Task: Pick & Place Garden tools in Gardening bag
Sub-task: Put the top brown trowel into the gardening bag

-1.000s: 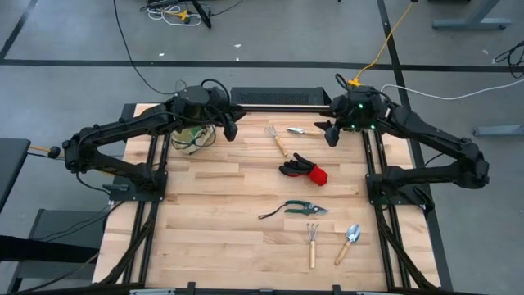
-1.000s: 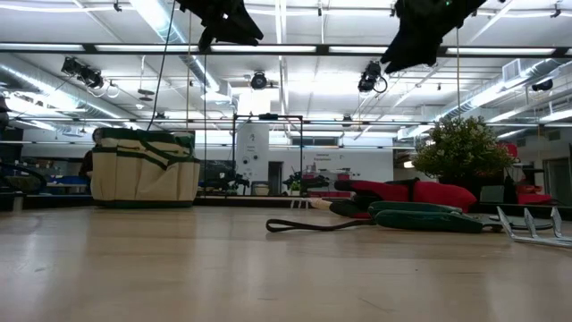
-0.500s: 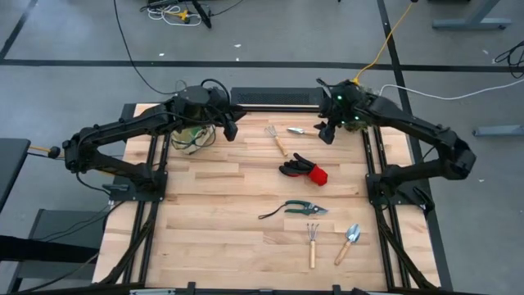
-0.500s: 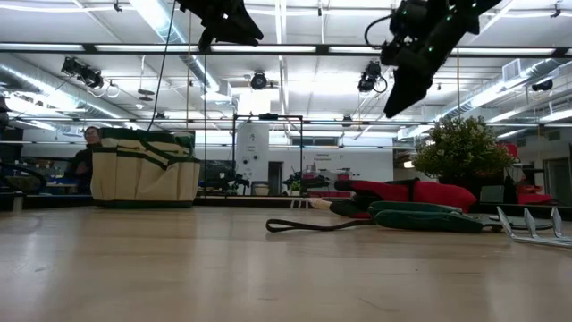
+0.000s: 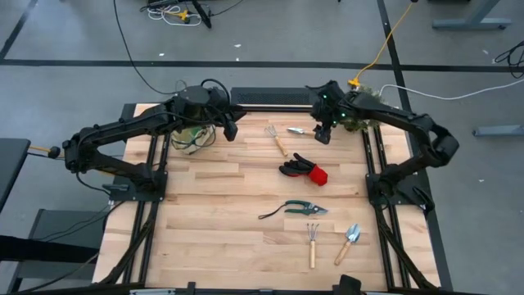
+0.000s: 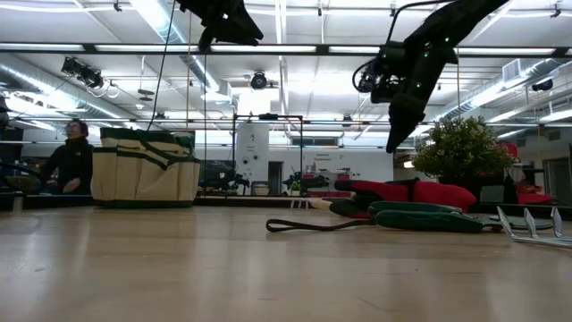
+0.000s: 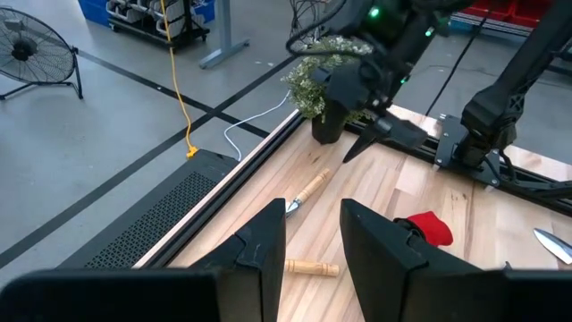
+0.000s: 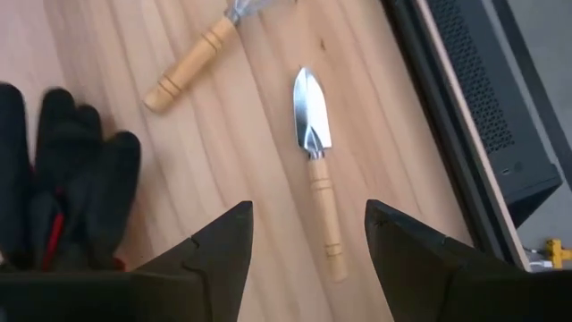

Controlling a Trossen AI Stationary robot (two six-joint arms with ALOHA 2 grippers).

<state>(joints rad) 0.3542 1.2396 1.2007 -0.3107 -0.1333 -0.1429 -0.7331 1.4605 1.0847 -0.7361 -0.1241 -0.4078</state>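
Light wooden tabletop (image 5: 213,213) carries: gardening bag (image 5: 190,135) at far left corner; rake (image 5: 275,140) and narrow trowel (image 5: 298,131) side by side along far edge; gloves (image 5: 303,170) mid-table; pruning shears (image 5: 296,209) nearer; fork (image 5: 311,243) beside second trowel (image 5: 349,242) near front; bushy plant (image 5: 360,115) at far right corner.

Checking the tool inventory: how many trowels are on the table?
2. One trowel lies at the far edge, just below the right gripper, whose fingers are open. The other trowel lies near the front right, beside a small rake. The bag's contents can't be seen.
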